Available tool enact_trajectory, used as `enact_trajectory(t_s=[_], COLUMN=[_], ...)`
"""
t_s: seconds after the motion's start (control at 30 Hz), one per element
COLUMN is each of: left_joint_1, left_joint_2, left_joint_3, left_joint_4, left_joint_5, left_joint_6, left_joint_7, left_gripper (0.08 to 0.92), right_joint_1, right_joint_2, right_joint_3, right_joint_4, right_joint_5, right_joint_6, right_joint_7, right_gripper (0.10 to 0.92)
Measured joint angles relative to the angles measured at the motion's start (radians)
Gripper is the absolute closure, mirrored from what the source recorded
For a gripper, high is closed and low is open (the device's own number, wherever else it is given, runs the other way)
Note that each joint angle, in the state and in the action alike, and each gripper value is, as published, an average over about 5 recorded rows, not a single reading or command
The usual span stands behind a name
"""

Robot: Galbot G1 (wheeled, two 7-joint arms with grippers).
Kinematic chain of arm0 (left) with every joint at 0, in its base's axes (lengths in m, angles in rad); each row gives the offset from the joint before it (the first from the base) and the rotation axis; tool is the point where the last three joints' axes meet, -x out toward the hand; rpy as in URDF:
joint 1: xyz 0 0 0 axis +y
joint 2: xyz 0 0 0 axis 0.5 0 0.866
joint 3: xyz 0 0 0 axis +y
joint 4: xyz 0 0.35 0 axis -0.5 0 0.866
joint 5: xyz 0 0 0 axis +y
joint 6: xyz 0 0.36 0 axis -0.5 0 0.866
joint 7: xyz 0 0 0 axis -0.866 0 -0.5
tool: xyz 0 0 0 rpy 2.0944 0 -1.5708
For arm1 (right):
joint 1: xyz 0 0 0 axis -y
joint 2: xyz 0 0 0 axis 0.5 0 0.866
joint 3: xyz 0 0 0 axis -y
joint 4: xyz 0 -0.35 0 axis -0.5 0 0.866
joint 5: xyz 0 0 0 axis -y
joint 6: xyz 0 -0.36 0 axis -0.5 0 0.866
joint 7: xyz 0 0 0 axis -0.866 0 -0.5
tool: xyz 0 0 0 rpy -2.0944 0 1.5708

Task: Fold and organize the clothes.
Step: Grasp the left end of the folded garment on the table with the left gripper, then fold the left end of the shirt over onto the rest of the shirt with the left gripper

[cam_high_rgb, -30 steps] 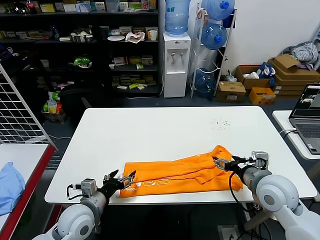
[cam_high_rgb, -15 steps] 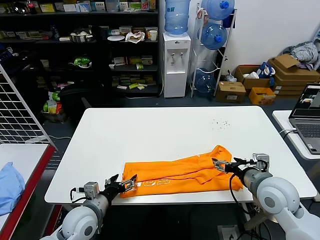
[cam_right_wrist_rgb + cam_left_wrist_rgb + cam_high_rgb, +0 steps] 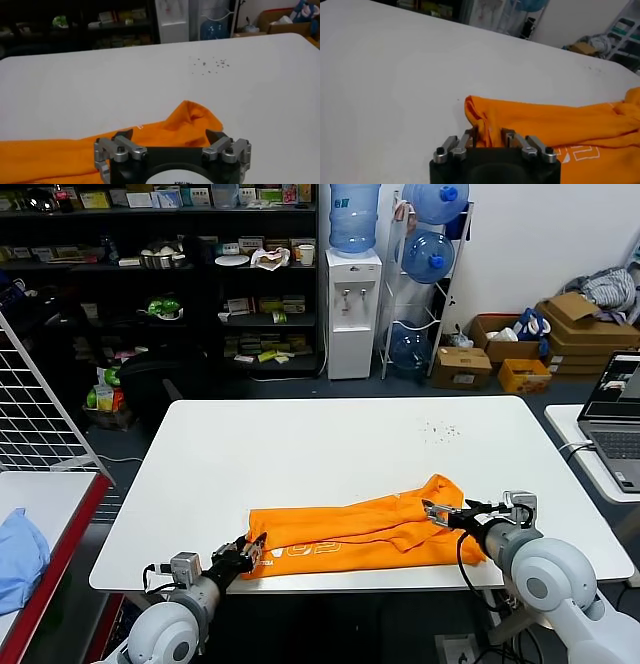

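**Orange T-shirt at the table's near edge**

The T-shirt lies bunched on the white table. The left wrist view shows the left gripper pinching its corner. The right gripper sits spread at the far end. Pale lettering is unreadable.

The pale block lettering on the folded bright orange soft-fabric T-shirt is too small in the head view to read, and in the left wrist view the fold and the gripper cover part of it. At the shirt's left corner, the black left gripper has fingertips hidden among orange folds.
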Motion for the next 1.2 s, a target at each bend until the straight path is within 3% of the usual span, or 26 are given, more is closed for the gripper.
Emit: enact_trajectory(t_s=[0.23, 0.33, 0.73, 1.2], left_joint_1=[-0.001, -0.002, 0.013, 0.155], left_joint_2=[0.007, 0.017, 0.12, 0.301], left_joint_3=[-0.005, -0.012, -0.092, -0.378], left_joint_4=[-0.017, -0.025, -0.059, -0.042], left_joint_5=[0.002, 0.003, -0.029, -0.039], left_joint_6=[0.0, 0.0, -0.007, -0.022], left_joint_7=[-0.004, -0.004, -0.001, -0.013], left_gripper=[0.834, 0.874, 0.875, 0.875], right_joint_1=[0.002, 0.002, 0.02, 0.046], right_joint_2=[0.006, 0.009, 0.028, 0.055], right_joint_3=[0.003, 0.005, 0.0, -0.022], right_joint_4=[-0.002, -0.002, -0.02, -0.057], right_joint_5=[-0.004, -0.007, -0.029, -0.06], right_joint_6=[0.0, 0.0, 0.0, 0.0], right_joint_7=[-0.002, -0.003, -0.013, -0.037], right_gripper=[0.104, 0.104, 0.104, 0.104])
